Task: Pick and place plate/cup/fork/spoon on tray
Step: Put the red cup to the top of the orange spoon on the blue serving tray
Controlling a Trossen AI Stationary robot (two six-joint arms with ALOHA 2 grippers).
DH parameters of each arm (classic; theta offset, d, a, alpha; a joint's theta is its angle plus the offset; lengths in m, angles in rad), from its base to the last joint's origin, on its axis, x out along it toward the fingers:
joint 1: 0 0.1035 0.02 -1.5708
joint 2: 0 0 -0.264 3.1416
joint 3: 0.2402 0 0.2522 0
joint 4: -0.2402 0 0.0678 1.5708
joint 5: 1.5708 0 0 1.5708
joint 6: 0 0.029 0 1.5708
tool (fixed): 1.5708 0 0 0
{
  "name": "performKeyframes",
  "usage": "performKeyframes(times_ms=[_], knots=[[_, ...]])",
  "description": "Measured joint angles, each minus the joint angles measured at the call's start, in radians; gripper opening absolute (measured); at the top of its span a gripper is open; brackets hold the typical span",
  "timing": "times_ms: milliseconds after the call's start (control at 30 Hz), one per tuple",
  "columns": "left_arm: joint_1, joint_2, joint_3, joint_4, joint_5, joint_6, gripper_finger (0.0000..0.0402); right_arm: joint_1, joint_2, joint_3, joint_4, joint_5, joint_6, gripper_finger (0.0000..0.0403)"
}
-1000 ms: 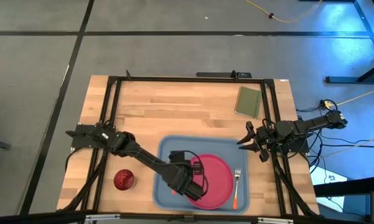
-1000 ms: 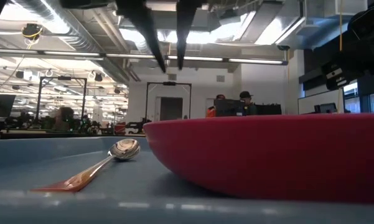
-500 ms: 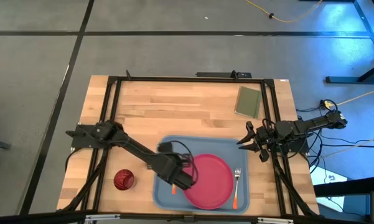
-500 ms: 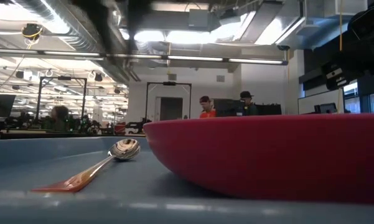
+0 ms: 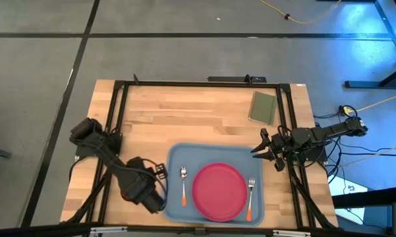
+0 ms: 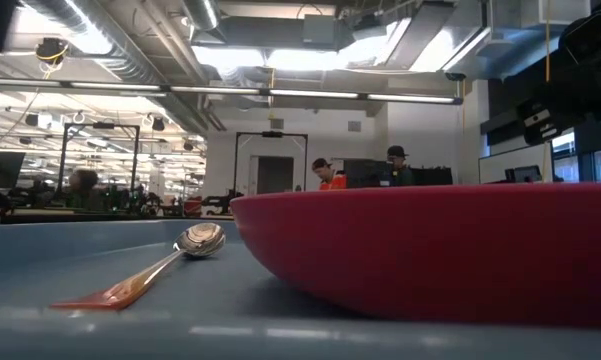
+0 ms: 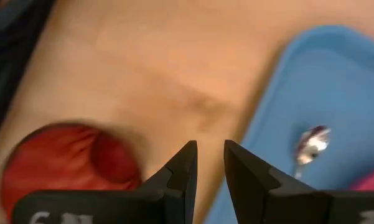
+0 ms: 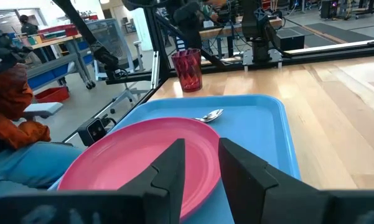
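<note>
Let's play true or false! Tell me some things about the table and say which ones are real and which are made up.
1. The plate lies in the tray. True.
2. The cup is in the tray. False: it stands on the wooden table, beside the tray.
3. The spoon and the fork lie on opposite sides of the plate. True.
4. The left gripper holds the spoon. False: it holds nothing and hovers over the table between cup and tray.
5. The green pad is in the tray. False: it lies on the table near a far corner.
</note>
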Motion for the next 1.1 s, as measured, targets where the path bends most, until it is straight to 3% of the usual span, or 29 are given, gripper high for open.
performKeyframes(times_ms=[167,367,1100], knots=[[-0.034,0.0,0.001,-0.002,0.056,-0.039,0.0073,0.0,0.0,0.0,0.0,0.0,0.0,0.0102],[-0.06,0.0,0.025,-0.001,0.065,0.05,0.0073,0.0,0.0,0.0,0.0,0.0,0.0,0.0102],[-0.112,0.047,0.033,0.027,0.143,-0.043,0.0073,0.0,0.0,0.0,0.0,0.0,0.0,0.0102]])
